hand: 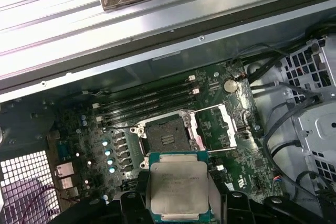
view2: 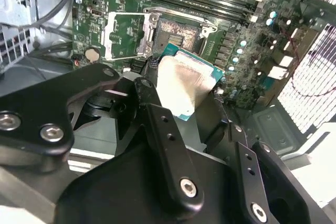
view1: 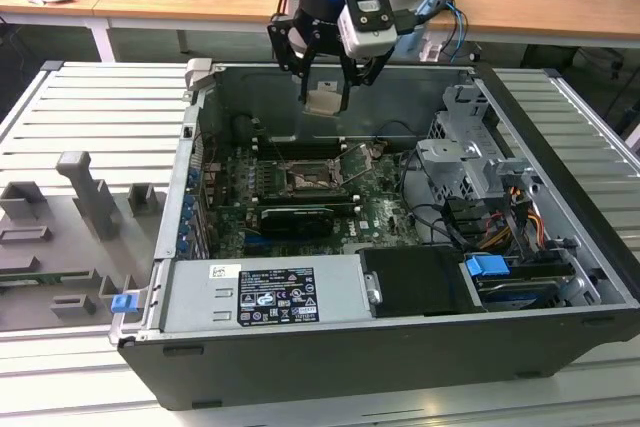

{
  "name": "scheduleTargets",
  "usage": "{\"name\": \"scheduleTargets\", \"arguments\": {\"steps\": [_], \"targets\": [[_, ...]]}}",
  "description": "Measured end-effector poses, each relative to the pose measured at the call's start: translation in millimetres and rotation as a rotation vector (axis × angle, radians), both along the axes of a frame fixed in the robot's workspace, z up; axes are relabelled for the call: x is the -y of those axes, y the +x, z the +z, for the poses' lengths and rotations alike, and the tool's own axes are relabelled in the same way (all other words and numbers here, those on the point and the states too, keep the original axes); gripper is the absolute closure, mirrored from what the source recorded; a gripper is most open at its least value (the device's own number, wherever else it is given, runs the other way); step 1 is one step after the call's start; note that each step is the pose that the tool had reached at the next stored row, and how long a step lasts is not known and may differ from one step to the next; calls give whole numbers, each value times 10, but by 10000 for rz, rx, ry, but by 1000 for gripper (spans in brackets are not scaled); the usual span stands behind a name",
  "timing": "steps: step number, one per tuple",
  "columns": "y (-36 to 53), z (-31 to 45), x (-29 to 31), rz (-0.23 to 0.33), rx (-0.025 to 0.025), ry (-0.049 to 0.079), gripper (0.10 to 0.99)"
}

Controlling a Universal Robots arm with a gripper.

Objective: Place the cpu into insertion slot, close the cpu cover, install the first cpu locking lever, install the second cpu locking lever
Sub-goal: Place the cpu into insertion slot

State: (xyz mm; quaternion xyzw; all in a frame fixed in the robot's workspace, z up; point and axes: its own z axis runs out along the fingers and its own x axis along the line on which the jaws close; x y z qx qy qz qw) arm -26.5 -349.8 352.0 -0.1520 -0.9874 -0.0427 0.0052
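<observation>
Ribbed grey metal forms the tabletop (view1: 100, 117), and on it rests the largest thing in the exterior view, a dark computer case (view1: 350, 372) lying on its side with the open face up. Grey moulded fixtures (view1: 85, 192) stand on the tabletop at nine o'clock from the case.

Inside the case, a green circuit board (view1: 385, 209) covers the floor. A silver power supply (view1: 265, 292) with a label sits at six o'clock from the board, and a metal drive cage (view1: 470, 162) at three o'clock. A long black card (view1: 297, 219) lies across the board, just at six o'clock from the insertion slot (view1: 307, 178).

The claw (view1: 324, 105) hangs over the case at twelve o'clock from the slot in the exterior view, apart from the board. Its black fingers (view2: 157, 124) are set wide and grip the cpu (view1: 322, 97) by two opposite edges. In the first wrist view the cpu (hand: 177, 190) shows its pale metal face with a green rim around it, held clear of the socket.

In that same view the insertion slot (hand: 165, 137) has nothing in it and its contact field shows. Long black memory slots (hand: 147, 100) run alongside it. The cpu cover (hand: 212, 127), a thin silver frame, is swung open to one side of the socket, away from the row of blue-topped capacitors (hand: 107, 150). How steeply it stands I cannot tell.
</observation>
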Motion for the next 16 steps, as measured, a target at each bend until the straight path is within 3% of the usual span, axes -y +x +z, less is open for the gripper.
{"name": "scheduleTargets", "arguments": {"steps": [3,16], "targets": [[0,-16,0,-561,-1,-2,557],[0,-92,0,-1799,-13,-11,557]]}}
